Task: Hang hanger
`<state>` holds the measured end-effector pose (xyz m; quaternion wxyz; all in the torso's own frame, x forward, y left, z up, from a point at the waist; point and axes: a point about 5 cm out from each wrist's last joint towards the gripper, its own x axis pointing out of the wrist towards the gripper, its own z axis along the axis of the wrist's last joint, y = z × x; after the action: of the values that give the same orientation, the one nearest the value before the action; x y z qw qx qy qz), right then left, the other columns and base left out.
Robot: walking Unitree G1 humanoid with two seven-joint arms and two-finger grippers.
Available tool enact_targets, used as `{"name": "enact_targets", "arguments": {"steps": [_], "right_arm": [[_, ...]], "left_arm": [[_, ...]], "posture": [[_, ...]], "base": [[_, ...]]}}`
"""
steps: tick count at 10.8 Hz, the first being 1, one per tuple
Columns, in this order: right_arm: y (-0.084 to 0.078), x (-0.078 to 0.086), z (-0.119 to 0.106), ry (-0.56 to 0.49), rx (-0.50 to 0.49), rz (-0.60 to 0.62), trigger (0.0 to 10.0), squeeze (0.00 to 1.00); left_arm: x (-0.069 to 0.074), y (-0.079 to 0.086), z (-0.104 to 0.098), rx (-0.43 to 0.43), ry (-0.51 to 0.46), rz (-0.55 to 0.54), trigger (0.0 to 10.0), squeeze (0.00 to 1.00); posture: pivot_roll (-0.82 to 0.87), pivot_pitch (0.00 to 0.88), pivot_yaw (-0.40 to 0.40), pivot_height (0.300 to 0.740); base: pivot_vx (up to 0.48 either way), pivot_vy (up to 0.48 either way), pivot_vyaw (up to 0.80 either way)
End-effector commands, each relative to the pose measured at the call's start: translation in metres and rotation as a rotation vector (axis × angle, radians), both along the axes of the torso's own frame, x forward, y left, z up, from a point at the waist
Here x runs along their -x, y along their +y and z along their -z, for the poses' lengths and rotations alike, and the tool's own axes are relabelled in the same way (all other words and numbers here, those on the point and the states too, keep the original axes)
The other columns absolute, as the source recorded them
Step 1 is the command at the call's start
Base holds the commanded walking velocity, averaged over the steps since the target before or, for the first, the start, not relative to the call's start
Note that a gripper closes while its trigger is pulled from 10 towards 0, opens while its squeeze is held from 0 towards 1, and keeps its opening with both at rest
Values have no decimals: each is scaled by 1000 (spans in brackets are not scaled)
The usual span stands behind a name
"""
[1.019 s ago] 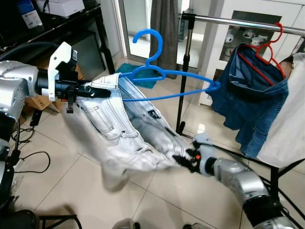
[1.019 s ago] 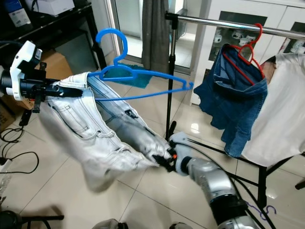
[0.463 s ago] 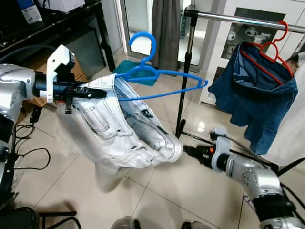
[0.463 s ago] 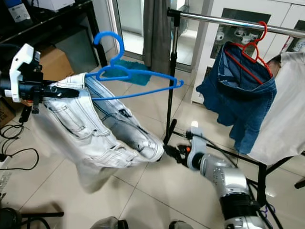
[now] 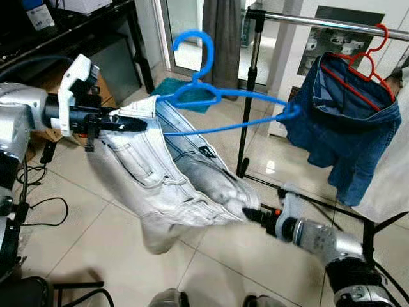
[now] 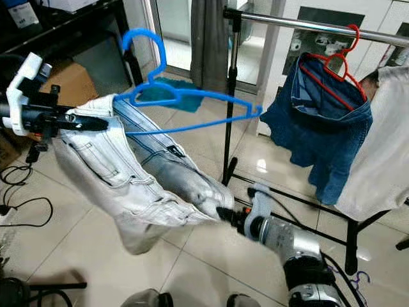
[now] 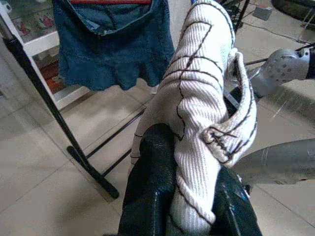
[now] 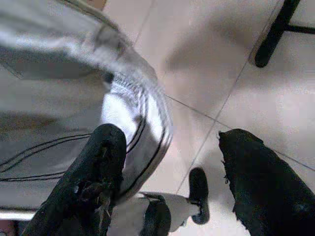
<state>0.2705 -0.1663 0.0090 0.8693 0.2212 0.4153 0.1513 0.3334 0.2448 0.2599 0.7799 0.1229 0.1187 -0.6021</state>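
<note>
Down low, the right gripper (image 8: 167, 162) has its fingers spread wide, one finger against the waistband of the pale jeans (image 5: 166, 185). Higher up, the left gripper (image 7: 189, 196) is clamped on the jeans' waistband. Beyond it, the blue hanger (image 5: 217, 96) rides above the denim, short of the rail (image 5: 332, 22).

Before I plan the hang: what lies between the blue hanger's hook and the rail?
In the left eye view, bare air separates the blue hanger from the rail; its upright post stands behind the hanger.
</note>
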Motion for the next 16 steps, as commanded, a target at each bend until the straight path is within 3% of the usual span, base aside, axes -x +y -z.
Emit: {"name": "enact_targets", "arguments": {"steps": [1,3,4,9,16], "right_arm": [[2,-4,-1,-20,45,-33,10000,0],[7,-6,-2,-61,8,-57,9922,0],[8,-7,-4,-80,-50,-32,0,0],[9,-9,-7,-110,-136,-14,0,0],[5,-11,-9,-125,-163,15,0,0]], "left_arm": [[2,1,-14,40,-43,18,0,0],[3,0,-17,58,-40,14,0,0],[4,1,-17,63,-37,14,0,0],[4,4,-19,65,-41,-2,0,0],[7,7,-17,72,-44,-16,0,0]], "posture": [[13,100,76,740],[15,103,76,740],[15,103,76,740],[17,92,76,740],[17,80,72,740]], "base": [[0,0,0],[0,0,0],[0,0,0],[0,0,0],[0,0,0]]}}
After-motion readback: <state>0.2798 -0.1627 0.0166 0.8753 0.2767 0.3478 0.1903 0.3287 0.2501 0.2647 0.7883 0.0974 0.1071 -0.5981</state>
